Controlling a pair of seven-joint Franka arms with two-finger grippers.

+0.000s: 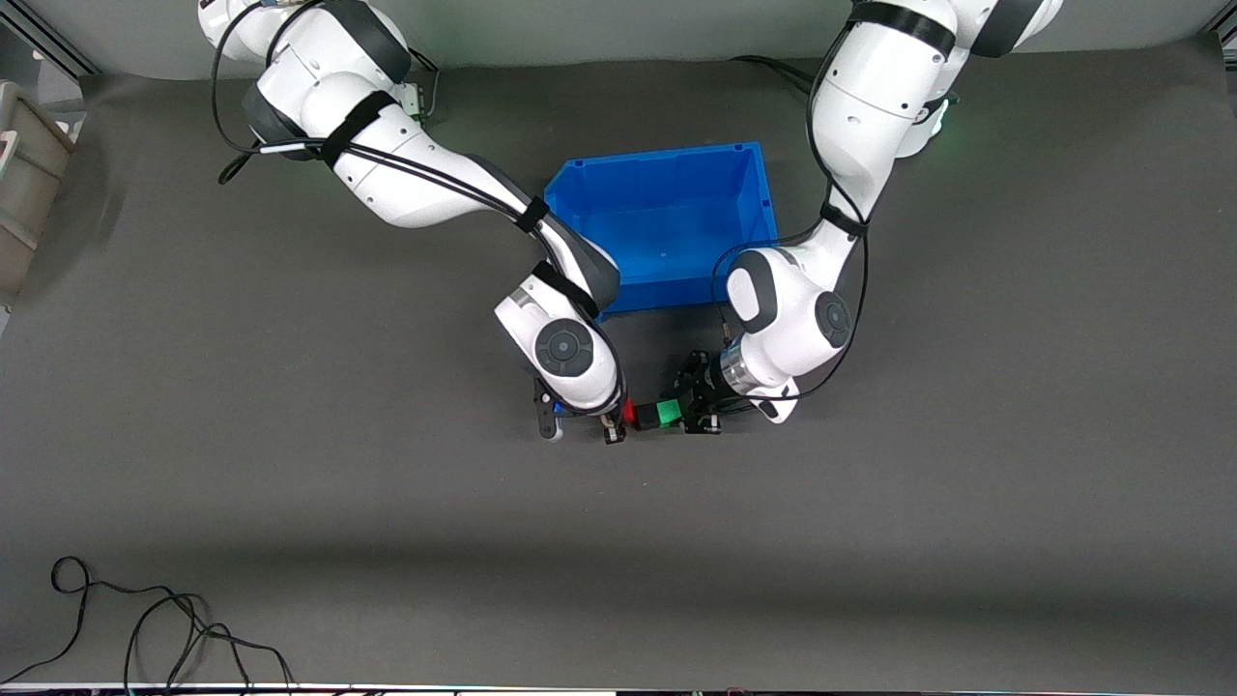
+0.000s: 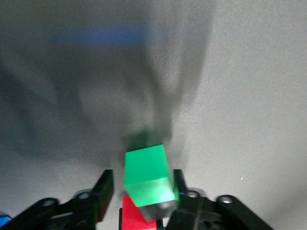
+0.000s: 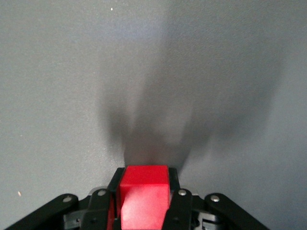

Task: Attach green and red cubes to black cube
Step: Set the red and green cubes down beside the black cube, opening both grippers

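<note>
my right gripper (image 3: 144,203) is closed down to the width of the red cube (image 3: 143,196), one finger pressed on each side of it. my left gripper (image 2: 141,191) is opening off the green cube (image 2: 147,175), which sits tilted between the fingers. from the front, the two grippers meet over the grey mat (image 1: 290,541), just nearer the camera than the blue bin (image 1: 667,227). the red cube (image 1: 630,413) and green cube (image 1: 668,413) sit in one row with a dark piece between them that i take for the black cube (image 1: 646,416); i cannot tell whether all three touch. a loose black cable (image 1: 145,619) lies on the mat near the camera, at the right arm's end.
</note>
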